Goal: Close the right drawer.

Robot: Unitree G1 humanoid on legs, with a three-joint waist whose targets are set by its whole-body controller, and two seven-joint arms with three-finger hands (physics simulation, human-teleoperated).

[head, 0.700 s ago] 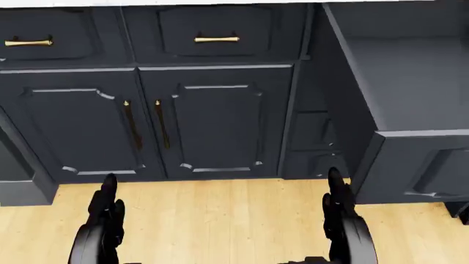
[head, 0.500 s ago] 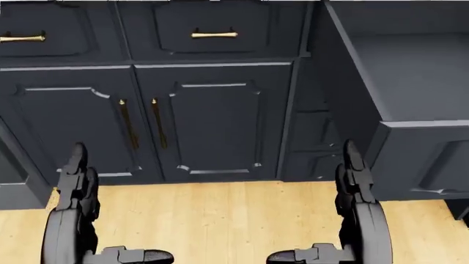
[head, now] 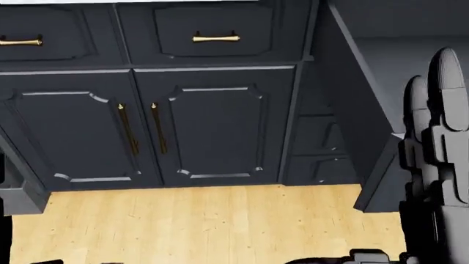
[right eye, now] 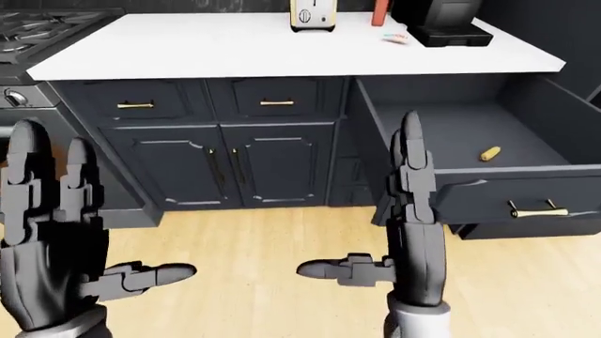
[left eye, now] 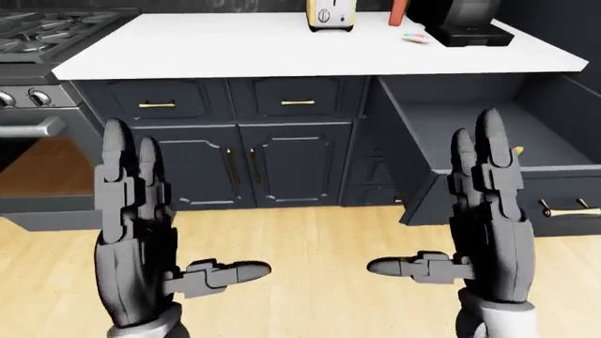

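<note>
A simulated kitchen seen from the robot's head, with dark navy cabinets under a white bench (left eye: pixel 282 49). The right drawer (right eye: pixel 470 151) stands pulled far out from the cabinet run, at the right of both eye views. Its front panel carries a brass handle (right eye: pixel 537 209), and a small yellow object (right eye: pixel 490 153) lies on the drawer floor near the front; what it is cannot be told.

Both robot hands are raised in the foreground, palms turned inward toward each other, gripping nothing. The left robot hand (left eye: pixel 141 232) is released, its fingers pointing straight up and its thumb (left eye: pixel 225 273) stretched sideways toward the centre. The right robot hand (left eye: pixel 484 218) mirrors it, fingers upright and spread, thumb pointing left. In the left-eye view the right robot hand overlaps the drawer's front panel, but whether it touches the drawer cannot be told. In the head view the right robot hand's fingers show, at the right edge, and a sliver of the left robot hand, at the left edge.

Left of the open drawer are two closed drawers with brass handles above a pair of cabinet doors (head: pixel 139 129). A stove (left eye: pixel 37 42) sits at the far left. On the bench stand a toaster (left eye: pixel 330 14) and a black appliance (left eye: pixel 460 21). The floor (left eye: pixel 310 253) is pale wood planks.
</note>
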